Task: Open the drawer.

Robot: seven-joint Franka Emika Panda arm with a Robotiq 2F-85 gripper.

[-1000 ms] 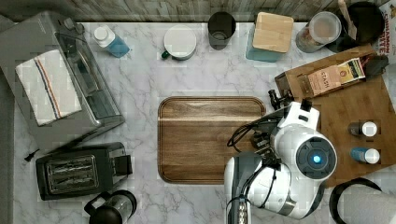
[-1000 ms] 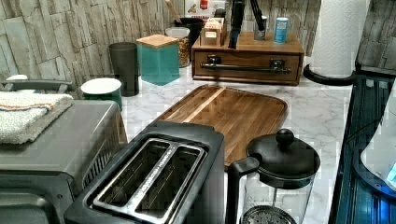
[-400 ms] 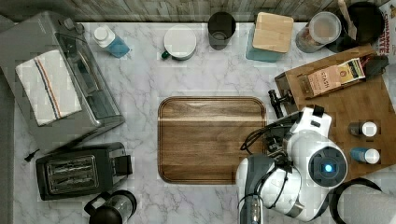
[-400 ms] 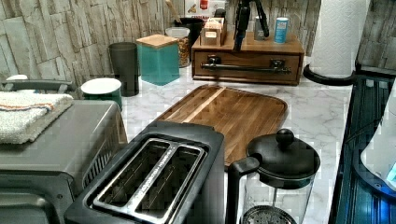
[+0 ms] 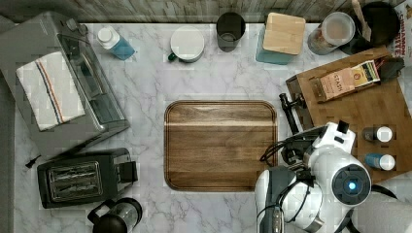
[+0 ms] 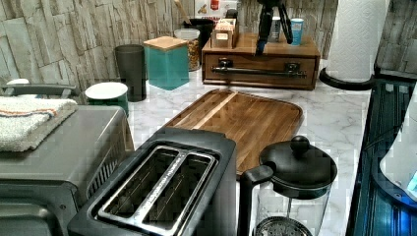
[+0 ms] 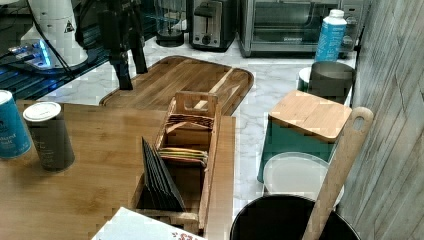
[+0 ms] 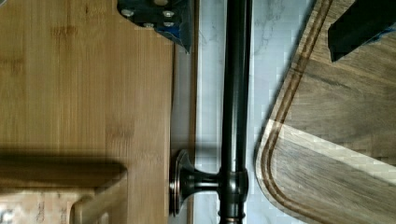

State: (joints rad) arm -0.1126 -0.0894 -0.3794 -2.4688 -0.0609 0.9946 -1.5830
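The drawer [image 6: 260,64] is the front of a bamboo box [image 5: 369,111], and it looks flush with the box. Its long black bar handle [image 8: 236,93] runs along the front on brackets; the handle [image 5: 290,114] also shows in the top view. My gripper [image 8: 261,18] is open and hangs above the handle. One finger [image 8: 156,14] is over the box top, the other over the cutting board [image 8: 336,140]. In the left view the gripper [image 6: 274,42] points down above the box's front edge. The right view has the gripper [image 7: 131,70] in front of the board.
The dark cutting board [image 5: 221,144] lies just in front of the drawer. On the box stand two small jars [image 5: 381,133] and a tea holder [image 7: 185,150]. A teal canister [image 5: 282,38], toaster [image 5: 77,177], toaster oven [image 5: 63,82] and French press [image 6: 290,187] ring the counter.
My arm has shifted toward the top view's right and lower edge, and the gripper has drifted slightly to the left view's right above the box. The fingers stay open and the drawer has not moved.
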